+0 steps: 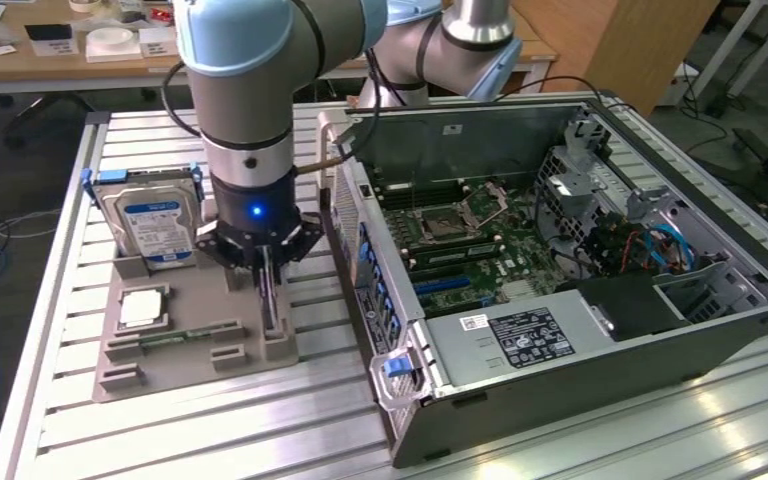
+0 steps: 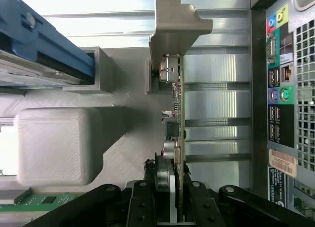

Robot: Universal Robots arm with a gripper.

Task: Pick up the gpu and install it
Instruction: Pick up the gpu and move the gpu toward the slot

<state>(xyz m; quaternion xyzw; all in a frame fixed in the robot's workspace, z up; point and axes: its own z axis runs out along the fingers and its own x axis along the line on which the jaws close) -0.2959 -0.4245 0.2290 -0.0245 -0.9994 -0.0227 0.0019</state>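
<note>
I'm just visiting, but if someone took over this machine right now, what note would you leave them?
Arm: the gripper is shut on the gpu, which stands on edge.
Things: the gpu sits in its slot on the grey holder, beside the open computer case.
Done: card reached and gripped.
Left: not yet lifted out, not yet installed in the case.

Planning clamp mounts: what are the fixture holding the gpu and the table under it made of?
Fixture: probably 3D-printed plastic, matte grey-beige, with fine layered surface texture in the wrist view. Table: looks like aluminium slats, brushed silver, with bright glare along the grooves.
</note>
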